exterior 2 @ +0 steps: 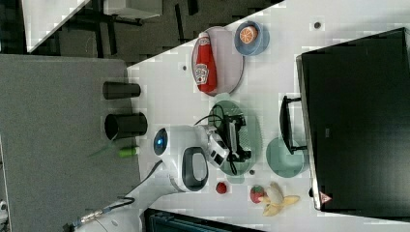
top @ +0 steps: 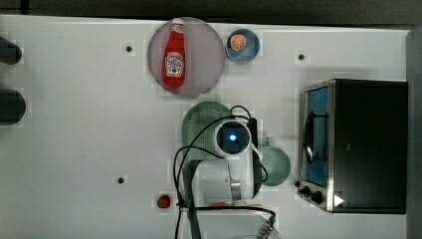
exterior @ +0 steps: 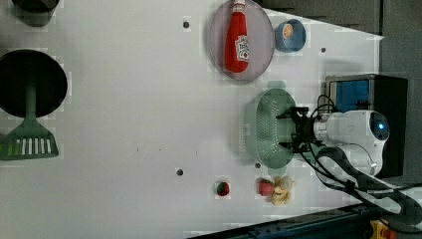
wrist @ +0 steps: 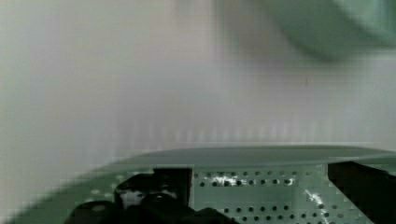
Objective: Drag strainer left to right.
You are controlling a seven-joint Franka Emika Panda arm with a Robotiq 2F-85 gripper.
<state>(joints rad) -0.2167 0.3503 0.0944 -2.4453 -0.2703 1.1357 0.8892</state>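
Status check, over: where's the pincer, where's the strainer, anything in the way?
Pincer open, fingers spread over the strainer's far side in the left view. Strainer on the table, not held. Green cup close beside it, oven just past that.

bright, even light on the white table (top: 74,124); soft shadows; blocky compression; wrist view's far field blurred.

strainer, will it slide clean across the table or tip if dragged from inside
The strainer looks like thin perforated plastic, so probably light and fairly stiff. Its wide, shallow oval shape should resist tipping. On the smooth white table it will likely slide easily, though it may swivel around the open pincer inside its rim.
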